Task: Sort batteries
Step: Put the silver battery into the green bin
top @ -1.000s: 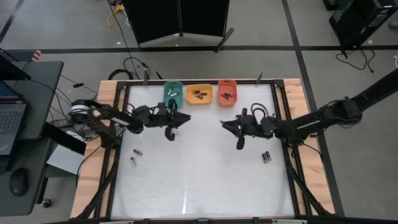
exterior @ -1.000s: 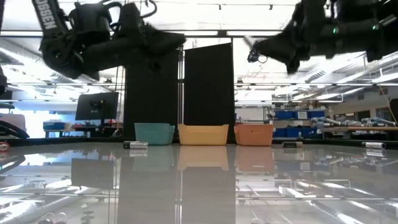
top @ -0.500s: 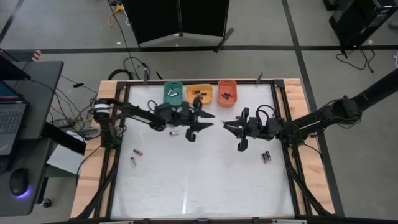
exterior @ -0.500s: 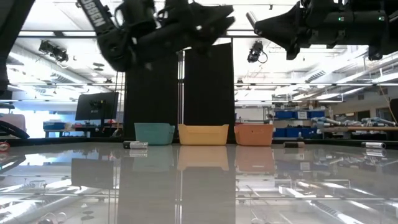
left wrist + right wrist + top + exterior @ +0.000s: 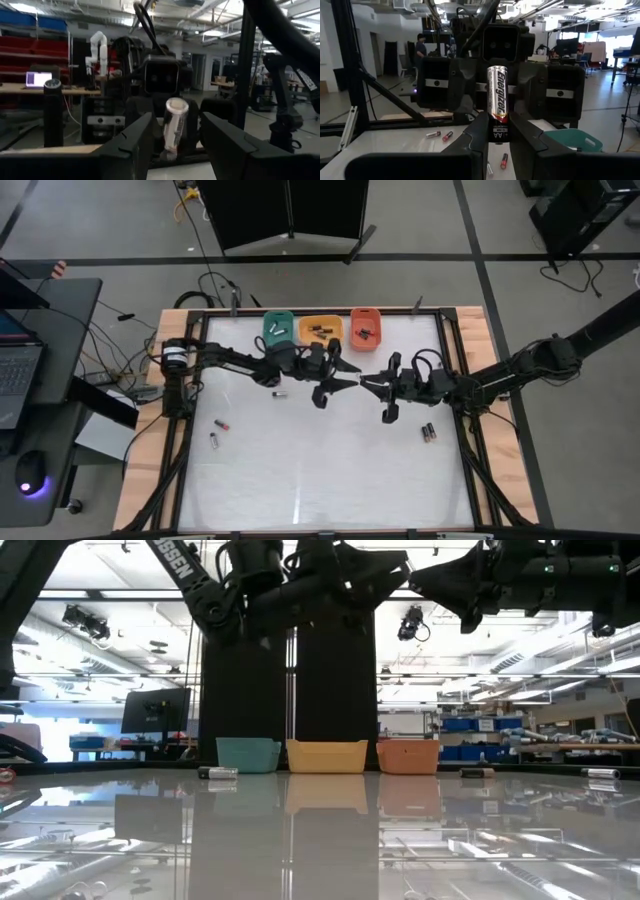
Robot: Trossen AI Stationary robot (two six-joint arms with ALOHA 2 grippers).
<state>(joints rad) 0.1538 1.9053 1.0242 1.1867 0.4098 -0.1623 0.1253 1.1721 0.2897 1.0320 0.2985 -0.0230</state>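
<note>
left end effector point(image 5: 352, 377) moved rightward, now released | right end effector point(image 5: 366, 381) grasping AA battery point(image 5: 497, 104)

Three trays point(image 5: 320, 330) in a row at the bench's point(image 5: 320, 480) 12 o'clock edge. L pincer point(image 5: 345, 372) & R pincer point(image 5: 368, 381) meet tip to tip mid-bench, just below trays. Loose batteries: pair point(image 5: 428, 432) at 4 o'clock, two point(image 5: 217, 432) at 8 o'clock, one point(image 5: 280, 393) under L arm.
</note>
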